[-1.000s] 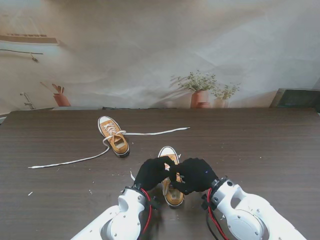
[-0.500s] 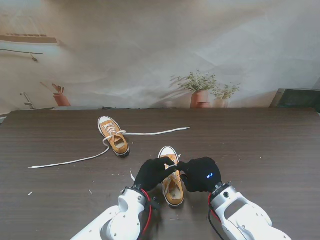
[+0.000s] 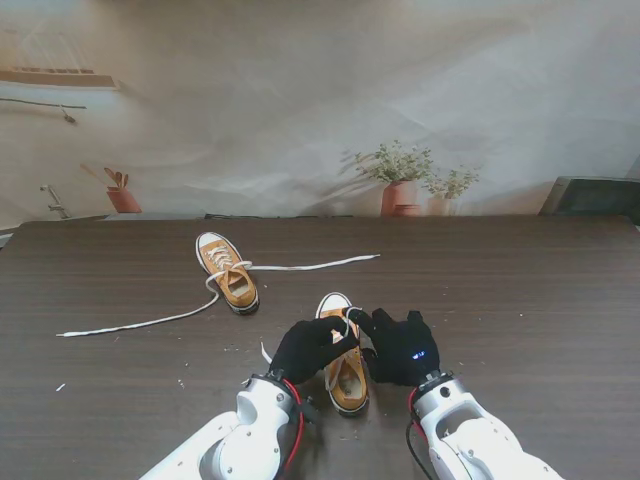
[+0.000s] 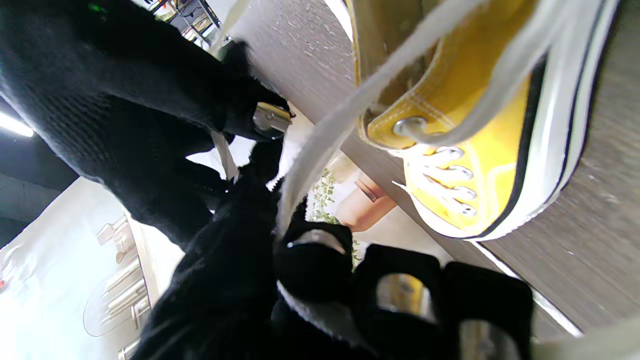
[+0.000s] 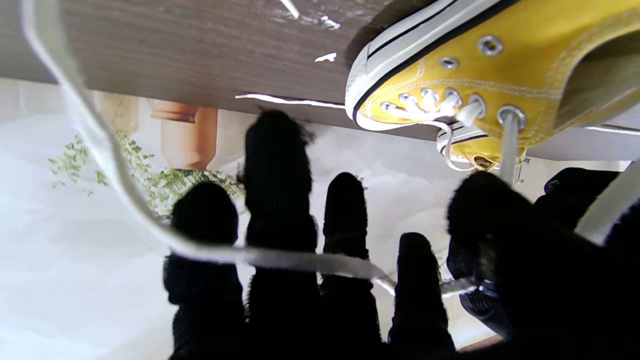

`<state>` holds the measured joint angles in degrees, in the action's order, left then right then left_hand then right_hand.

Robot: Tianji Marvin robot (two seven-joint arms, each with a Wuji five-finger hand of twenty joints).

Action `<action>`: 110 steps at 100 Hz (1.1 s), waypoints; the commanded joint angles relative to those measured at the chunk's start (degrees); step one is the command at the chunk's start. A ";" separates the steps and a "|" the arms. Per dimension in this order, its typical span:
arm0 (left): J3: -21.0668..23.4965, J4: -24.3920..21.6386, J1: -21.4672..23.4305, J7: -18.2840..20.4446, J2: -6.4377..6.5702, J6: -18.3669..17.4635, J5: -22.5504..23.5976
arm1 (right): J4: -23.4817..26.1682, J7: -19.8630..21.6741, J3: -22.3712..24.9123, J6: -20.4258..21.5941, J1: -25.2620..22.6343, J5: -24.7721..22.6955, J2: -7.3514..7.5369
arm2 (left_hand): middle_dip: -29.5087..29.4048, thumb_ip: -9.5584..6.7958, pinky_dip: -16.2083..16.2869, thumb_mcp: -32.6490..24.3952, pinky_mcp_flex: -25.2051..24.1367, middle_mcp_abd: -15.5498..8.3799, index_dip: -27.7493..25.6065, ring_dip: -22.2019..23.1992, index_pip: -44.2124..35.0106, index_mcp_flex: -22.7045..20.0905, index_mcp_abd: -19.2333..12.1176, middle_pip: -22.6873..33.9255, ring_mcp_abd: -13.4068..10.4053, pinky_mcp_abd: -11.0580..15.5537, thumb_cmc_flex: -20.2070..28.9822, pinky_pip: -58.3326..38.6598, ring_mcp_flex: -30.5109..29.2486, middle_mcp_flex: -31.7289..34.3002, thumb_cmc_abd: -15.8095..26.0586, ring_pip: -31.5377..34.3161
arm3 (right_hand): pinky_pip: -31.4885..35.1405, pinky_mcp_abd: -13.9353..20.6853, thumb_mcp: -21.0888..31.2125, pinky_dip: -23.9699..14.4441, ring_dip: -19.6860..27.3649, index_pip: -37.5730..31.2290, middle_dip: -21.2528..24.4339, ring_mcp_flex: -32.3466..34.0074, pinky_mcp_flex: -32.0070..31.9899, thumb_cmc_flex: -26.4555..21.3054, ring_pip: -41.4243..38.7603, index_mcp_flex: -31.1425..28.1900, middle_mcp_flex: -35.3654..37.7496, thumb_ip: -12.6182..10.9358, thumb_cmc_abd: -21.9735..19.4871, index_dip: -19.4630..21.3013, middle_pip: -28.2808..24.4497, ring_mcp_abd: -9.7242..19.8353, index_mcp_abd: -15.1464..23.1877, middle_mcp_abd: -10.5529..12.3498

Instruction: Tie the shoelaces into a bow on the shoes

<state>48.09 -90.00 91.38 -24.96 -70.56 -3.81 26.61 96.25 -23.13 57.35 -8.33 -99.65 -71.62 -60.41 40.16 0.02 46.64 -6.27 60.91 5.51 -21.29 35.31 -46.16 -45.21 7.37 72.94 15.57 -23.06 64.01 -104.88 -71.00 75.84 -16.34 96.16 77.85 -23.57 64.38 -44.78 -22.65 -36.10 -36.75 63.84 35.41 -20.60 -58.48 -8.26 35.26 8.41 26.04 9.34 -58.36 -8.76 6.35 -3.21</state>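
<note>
With the right hand opening beside it, the left hand (image 3: 312, 347) pinches the near shoe's (image 3: 345, 372) lace (image 5: 280, 260), seemingly to form the bow.

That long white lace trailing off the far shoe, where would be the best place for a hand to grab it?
Probably near its free tip, coming straight down from above. The lace lies flat and nearly straight on the bare table, well clear of the far shoe, so fingers can pinch it from both sides there.

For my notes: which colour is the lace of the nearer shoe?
White lace; left wrist view shows it best.
</note>
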 commanded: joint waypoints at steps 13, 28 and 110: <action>0.64 -1.40 0.98 0.73 0.50 -0.14 1.59 | -0.96 -1.35 0.47 2.23 -0.26 3.22 -0.93 | 1.12 0.63 1.39 0.19 1.89 -0.96 5.65 -0.85 8.87 1.16 0.95 1.48 3.21 9.89 -0.70 -15.10 -1.50 2.14 -1.54 2.17 | -22.68 -0.03 -2.06 13.62 6.66 13.63 16.66 -19.63 -20.48 3.50 34.65 2.28 -13.74 -2.29 0.16 -9.46 18.40 -6.11 1.78 -3.92; 1.70 -2.22 1.95 0.75 1.07 -0.40 3.48 | -0.24 -0.39 1.24 3.03 -1.10 5.65 -1.34 | 1.14 2.70 1.82 -10.18 1.99 -0.55 5.31 -0.96 18.93 0.63 3.55 1.11 1.05 10.65 -8.00 -15.10 -1.55 2.45 -4.46 2.61 | -30.90 3.40 -3.46 20.49 11.72 25.29 20.46 -29.56 -27.70 4.35 47.00 0.52 -18.25 -2.34 0.16 -9.63 27.40 -6.28 7.37 -3.68; 12.06 -7.19 12.15 -0.47 3.41 -4.88 10.91 | 2.46 -4.18 3.97 -2.11 -5.44 9.02 -2.92 | 1.06 3.99 1.73 -18.60 2.06 -0.50 6.55 -0.92 23.45 -0.92 4.08 0.79 0.93 11.27 -12.89 -15.10 -1.56 2.47 -6.27 2.54 | -7.60 -3.44 -30.33 8.74 -9.76 2.69 -13.58 -26.44 -7.43 4.97 0.31 2.52 -14.76 -2.58 2.31 -1.94 -12.02 -1.49 17.27 -1.88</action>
<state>60.08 -96.43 103.03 -26.00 -67.35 -8.51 37.32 98.11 -28.04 60.91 -11.22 -104.63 -63.73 -63.24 40.16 2.35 47.50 -25.81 60.91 5.50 -15.66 35.31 -22.23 -46.14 11.60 72.95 15.22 -22.98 50.88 -104.93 -71.00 75.86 -21.48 96.18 66.58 -28.26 35.78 -33.03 -30.72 -33.40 -47.13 34.68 25.51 -16.19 -53.78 -8.23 16.19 7.78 28.13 7.91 -68.34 -11.44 22.79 -6.20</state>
